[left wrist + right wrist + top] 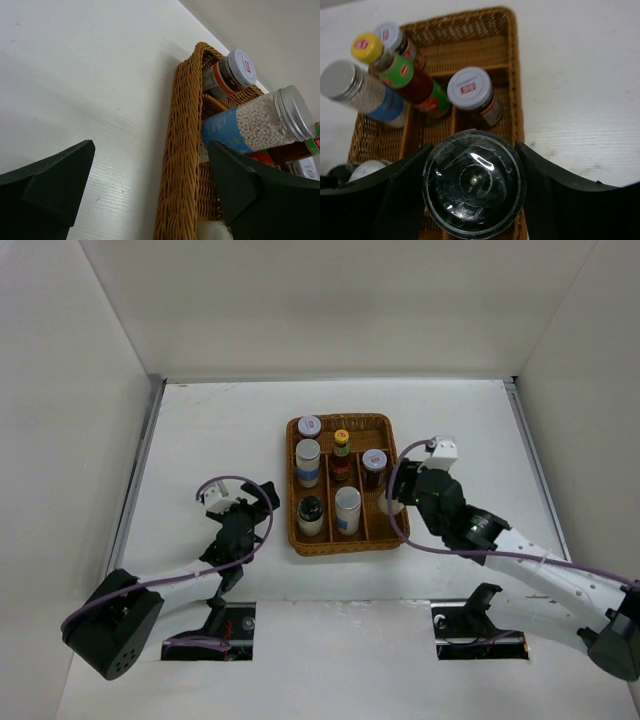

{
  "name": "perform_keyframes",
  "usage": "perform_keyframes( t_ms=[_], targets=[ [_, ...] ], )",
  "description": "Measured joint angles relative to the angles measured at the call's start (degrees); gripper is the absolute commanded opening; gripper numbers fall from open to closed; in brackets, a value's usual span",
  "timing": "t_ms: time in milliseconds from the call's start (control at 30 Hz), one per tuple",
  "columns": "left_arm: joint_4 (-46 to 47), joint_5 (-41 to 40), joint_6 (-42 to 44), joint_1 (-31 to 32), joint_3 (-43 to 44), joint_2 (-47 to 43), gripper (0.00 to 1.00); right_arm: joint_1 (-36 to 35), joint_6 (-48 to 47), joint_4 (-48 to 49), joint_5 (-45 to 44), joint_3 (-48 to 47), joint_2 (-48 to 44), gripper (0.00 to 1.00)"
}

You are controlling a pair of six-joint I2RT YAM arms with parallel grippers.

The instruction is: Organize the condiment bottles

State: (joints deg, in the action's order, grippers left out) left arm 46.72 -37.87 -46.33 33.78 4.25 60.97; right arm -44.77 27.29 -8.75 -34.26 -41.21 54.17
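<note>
Clamping the grinder between the right gripper's jaws, long axis vertical, top pointing up at the lens, at the near right corner of the wicker tray. Showing six more condiment bottles standing upright inside it. Holding the left gripper just left of the tray, jaws spread wide, gripping nothing.
</note>
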Motion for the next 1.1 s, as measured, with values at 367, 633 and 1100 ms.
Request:
perform_keyframes(
  t_ms=[367, 633, 1100],
  targets=[
    [-4.7, 0.1, 0.0, -2.6, 0.5, -2.4, 1.0, -2.5, 0.2, 5.7, 0.2, 4.4, 9.7, 0.6],
    [-10.7, 0.5, 0.0, -2.6, 0.8, -9.9, 1.0, -2.6, 0.2, 13.0, 0.7, 6.7, 13.3, 0.99],
    [-41.7, 1.4, 0.0, -2.6, 12.8, -14.5, 1.0, 21.9, 4.0, 24.1, 4.5, 14.3, -7.6, 1.0]
  ],
)
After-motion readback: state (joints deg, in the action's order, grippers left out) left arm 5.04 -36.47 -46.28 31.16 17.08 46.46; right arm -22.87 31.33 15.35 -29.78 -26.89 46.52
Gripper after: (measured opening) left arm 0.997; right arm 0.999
